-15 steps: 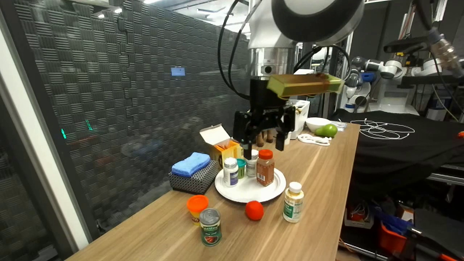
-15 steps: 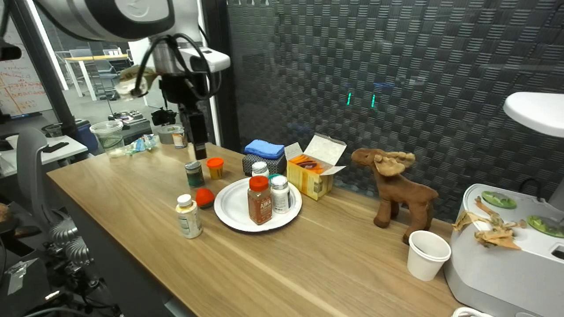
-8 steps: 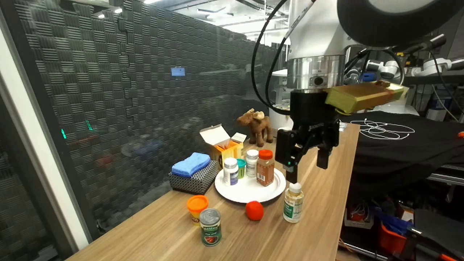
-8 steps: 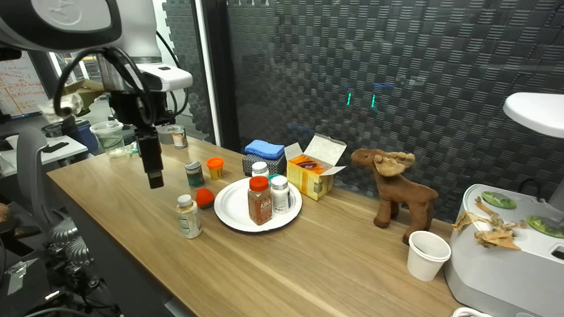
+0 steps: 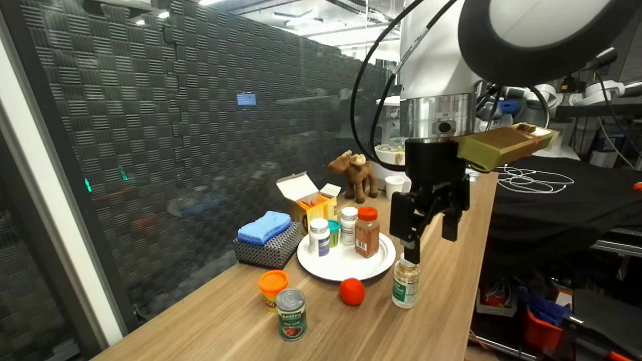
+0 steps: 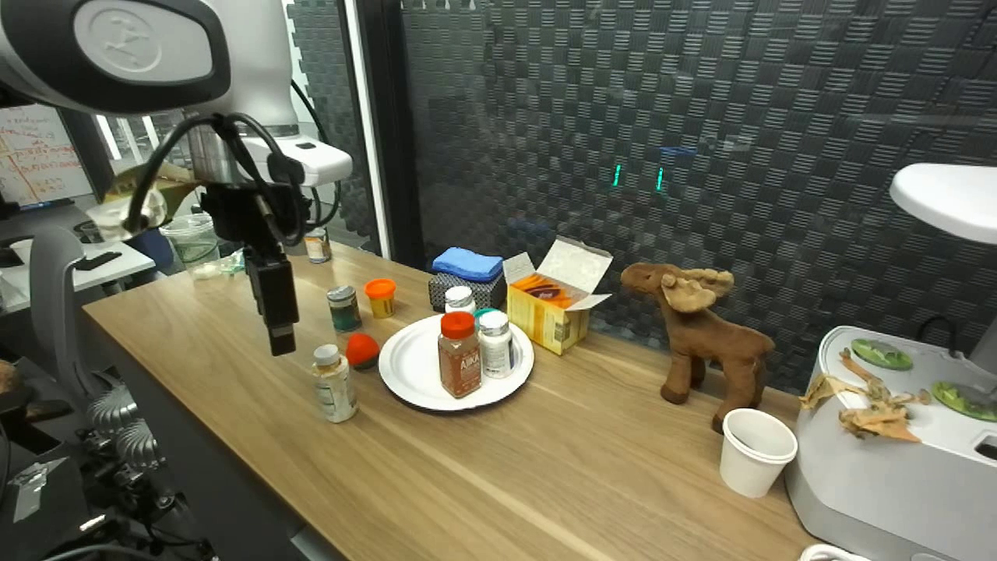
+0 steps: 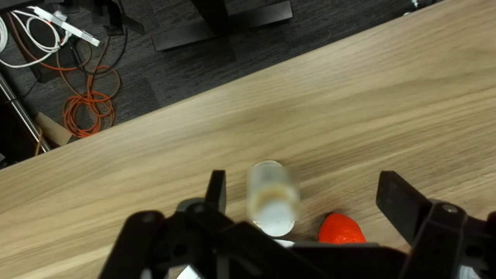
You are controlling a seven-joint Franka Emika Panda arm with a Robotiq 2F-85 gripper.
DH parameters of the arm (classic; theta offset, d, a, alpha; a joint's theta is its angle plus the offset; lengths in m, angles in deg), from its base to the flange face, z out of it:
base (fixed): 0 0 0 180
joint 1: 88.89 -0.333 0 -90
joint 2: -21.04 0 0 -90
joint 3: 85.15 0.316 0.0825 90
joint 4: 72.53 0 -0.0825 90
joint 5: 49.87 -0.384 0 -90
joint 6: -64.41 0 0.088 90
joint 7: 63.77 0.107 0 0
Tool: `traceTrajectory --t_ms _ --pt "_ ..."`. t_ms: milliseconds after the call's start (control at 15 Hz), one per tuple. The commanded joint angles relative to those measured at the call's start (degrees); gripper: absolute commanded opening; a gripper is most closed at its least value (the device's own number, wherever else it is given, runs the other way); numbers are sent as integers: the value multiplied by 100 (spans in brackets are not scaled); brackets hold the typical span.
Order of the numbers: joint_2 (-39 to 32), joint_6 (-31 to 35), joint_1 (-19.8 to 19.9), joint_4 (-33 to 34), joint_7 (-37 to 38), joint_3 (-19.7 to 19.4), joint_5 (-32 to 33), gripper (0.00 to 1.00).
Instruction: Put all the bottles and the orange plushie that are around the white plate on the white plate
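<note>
White-capped bottle (image 5: 405, 288) with the green label stands upright on the wood table (image 5: 351, 331), off the plate. Your gripper (image 5: 431, 244) points down near its cap, jaws wide apart. In the wrist view you see the bottle in the space between your fingers, off-centre, cap blurred. In an exterior view your fingertip (image 6: 282, 343) shows a gap to the cap. Round red-orange object (image 5: 352, 292) is on the table between that bottle and the can (image 5: 291, 318), just beside the plate rim; can't tell you if it touches.

White plate (image 5: 346, 271) carries four items, all upright: red-capped jar (image 5: 367, 235), purple-label white bottle (image 5: 319, 243), second white bottle (image 5: 347, 228), teal-lidded tub (image 5: 333, 233).

Orange-lidded tub (image 5: 273, 288) stands just beside the can, off the plate. Near the plate you've got a blue cloth (image 6: 467, 263) on a patterned grey box (image 5: 273, 250), then the yellow box (image 6: 537, 323), flaps open, orange packets (image 6: 541, 290) inside. Farther along: brown moose toy (image 6: 705, 335) standing, stacked white cups (image 6: 752, 463), light grey unit (image 6: 864, 467) right beside them.
</note>
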Motion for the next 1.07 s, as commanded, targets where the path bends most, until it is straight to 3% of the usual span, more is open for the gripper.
traceTrajectory --t_ms 0,800,867,1000 --pt "-372 -76 174 338 -289 -25 -51 100" --pt "-1086 -42 227 786 -432 -53 -28 100" --pt "-1130 -40 225 796 -426 -54 -33 85" --pt "-1189 -35 217 807 -396 -55 6 68"
